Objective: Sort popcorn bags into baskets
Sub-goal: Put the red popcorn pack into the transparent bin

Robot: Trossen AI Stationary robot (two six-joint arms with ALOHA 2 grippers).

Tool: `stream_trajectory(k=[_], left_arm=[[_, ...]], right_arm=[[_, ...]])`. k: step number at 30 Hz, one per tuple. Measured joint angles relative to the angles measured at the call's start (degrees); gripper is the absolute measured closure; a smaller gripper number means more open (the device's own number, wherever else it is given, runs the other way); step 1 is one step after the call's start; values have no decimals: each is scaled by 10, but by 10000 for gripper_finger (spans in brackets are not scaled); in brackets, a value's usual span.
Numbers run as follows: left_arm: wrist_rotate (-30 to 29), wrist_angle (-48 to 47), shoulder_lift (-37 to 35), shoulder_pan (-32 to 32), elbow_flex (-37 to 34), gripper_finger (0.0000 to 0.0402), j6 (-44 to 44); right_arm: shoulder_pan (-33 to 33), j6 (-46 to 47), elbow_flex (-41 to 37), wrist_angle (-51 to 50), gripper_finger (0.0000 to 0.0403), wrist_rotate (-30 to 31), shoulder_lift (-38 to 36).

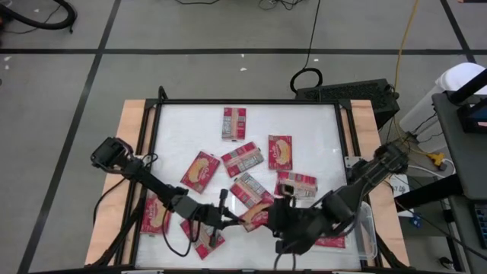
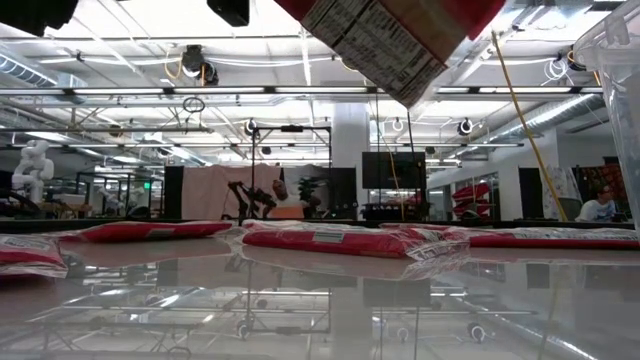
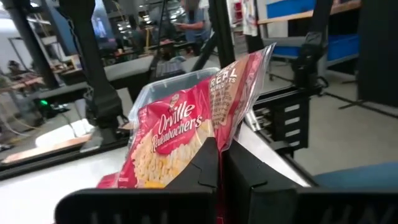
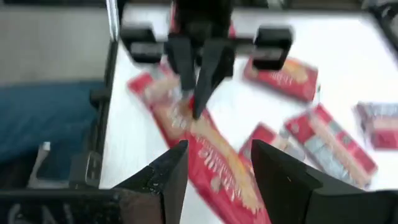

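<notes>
**Bag held between both arms**

The left gripper [image 3: 219, 168] clamps a popcorn bag [image 3: 180, 130] above the table's near edge. The right gripper [image 4: 214, 162] faces it, fingers apart. Beyond, other bags [image 1: 242, 160] lie flat; the clear basket [image 1: 368, 228] sits at right.

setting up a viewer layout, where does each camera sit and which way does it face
High: above the table, looking straight down; both arms show.
Low: at table-top height, looking level into the room; a held popcorn bag hangs overhead.
Left wrist: behind the left gripper, jaws shut on that bag, the clear bin beyond.
Right wrist: behind the right gripper, jaws open, facing the left gripper across the bag.
Shared: the held bag appears in every view.
</notes>
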Motion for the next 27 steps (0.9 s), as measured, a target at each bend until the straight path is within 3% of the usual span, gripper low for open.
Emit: stream_trajectory(k=[4, 12, 20, 23, 27], left_arm=[[7, 0, 0, 9, 0, 390, -26], [31, 18, 0, 12, 0, 391, -33], [35, 51, 0, 12, 0, 381, -22], [57, 66, 0, 12, 0, 379, -22], [63, 84, 0, 12, 0, 378, -22]], right_arm=[[0, 12, 70, -67, 234, -31, 48], [-3, 21, 64, -94, 234, -76, 69], [-3, -25, 61, -90, 235, -42, 72], [-6, -44, 60, -86, 253, -45, 79], [-9, -54, 60, -85, 307, -45, 81]])
